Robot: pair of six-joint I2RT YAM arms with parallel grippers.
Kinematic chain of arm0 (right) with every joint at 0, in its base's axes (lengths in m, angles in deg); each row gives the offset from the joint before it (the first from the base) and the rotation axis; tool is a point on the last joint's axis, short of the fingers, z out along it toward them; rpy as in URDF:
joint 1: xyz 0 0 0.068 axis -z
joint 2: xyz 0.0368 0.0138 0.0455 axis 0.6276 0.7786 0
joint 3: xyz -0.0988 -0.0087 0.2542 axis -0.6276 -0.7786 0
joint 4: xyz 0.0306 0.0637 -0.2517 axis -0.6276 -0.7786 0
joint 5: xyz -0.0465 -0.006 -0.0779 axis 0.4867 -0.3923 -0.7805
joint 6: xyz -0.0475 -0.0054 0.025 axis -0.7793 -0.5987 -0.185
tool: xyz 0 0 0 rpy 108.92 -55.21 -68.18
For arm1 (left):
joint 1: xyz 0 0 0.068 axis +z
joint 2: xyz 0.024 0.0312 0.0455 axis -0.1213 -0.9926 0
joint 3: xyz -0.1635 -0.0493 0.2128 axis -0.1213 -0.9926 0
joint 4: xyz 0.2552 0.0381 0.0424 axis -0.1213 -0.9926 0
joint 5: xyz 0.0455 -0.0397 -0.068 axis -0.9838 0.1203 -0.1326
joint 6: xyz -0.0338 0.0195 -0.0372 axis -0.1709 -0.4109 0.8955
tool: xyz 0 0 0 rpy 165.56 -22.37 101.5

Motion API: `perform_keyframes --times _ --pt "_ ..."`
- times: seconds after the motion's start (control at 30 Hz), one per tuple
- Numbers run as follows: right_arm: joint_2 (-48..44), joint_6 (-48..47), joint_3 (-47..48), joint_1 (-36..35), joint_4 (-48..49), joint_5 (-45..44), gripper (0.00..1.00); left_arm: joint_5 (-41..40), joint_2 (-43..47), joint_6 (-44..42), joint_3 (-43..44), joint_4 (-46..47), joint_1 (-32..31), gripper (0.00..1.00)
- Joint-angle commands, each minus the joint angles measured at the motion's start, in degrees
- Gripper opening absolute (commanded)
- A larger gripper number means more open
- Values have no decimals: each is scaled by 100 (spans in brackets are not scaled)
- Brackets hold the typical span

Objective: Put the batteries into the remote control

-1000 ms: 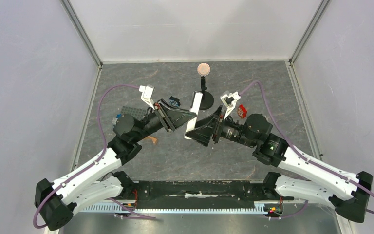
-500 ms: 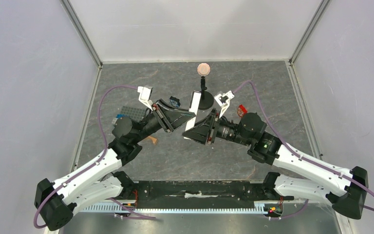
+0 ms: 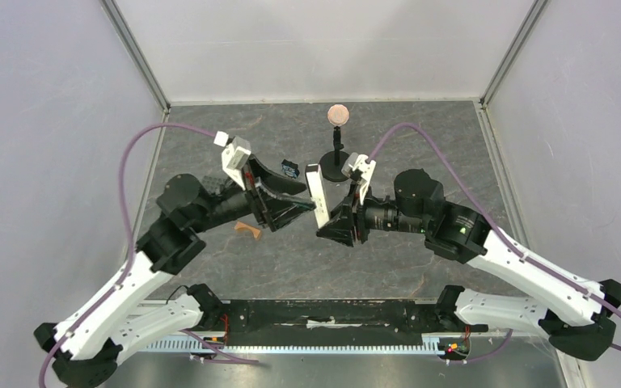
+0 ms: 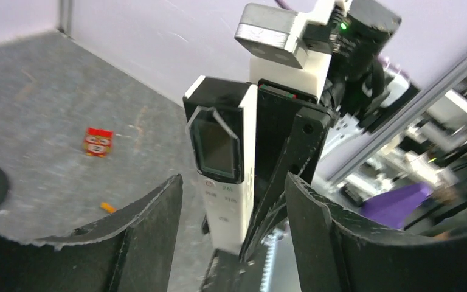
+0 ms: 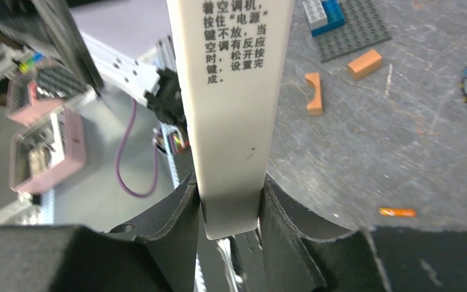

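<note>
The remote control [image 3: 317,196] is held off the table between both arms, and my right gripper [image 3: 328,221] is shut on its lower end. In the right wrist view its plain white back [image 5: 231,91] with printed text is pinched between my right gripper's [image 5: 230,185] pads. My left gripper [image 3: 297,201] stands open just left of it, not touching. In the left wrist view the black panel on the remote's face [image 4: 217,149] shows between my left gripper's [image 4: 234,179] spread fingers. One small orange battery [image 5: 397,212] lies on the table and also appears in the left wrist view [image 4: 107,207].
A black stand [image 3: 336,168] topped by a copper disc [image 3: 338,113] rises behind the remote. A grey studded plate [image 5: 356,30], an orange block [image 5: 365,64], an arch piece [image 3: 248,229] and a blue-black part [image 3: 290,169] lie on the left. A small red cube [image 4: 98,141] lies on the right.
My left gripper has let go of the remote, opened and drawn back to the left. My right gripper has shut on the remote's lower end and now carries it alone.
</note>
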Motion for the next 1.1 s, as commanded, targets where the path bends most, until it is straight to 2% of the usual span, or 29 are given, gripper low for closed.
perform_keyframes --times 0.0,0.1,0.2,0.4,0.57,0.73,0.93,1.07 --pt "-117 -1590 560 -8 -1419 23 13 351 244 -2792 854 -2427 -7 69" --pt "-63 -2089 752 -9 -1886 -205 12 609 235 -3856 1126 -3058 -7 71" --pt "24 -2555 946 -16 -2199 -614 4 749 37 -4748 1476 -3640 -7 70" --pt "155 -3281 1293 -16 -2285 -1070 0 555 -862 -5428 2263 -4795 -7 68" --pt "414 -3616 1457 -89 -2394 -1460 0 823 -1040 -5599 2267 -4762 -7 68" --pt "395 -3837 1246 -424 -2322 -1868 0 750 -959 -5782 2212 -4594 -7 69" --pt "265 -4054 901 -632 -2233 -1953 0 1189 -738 -5993 1830 -4196 -7 68" --pt "195 -4112 811 -743 -2237 -1922 0 1071 -596 -5831 1615 -3791 -7 67"
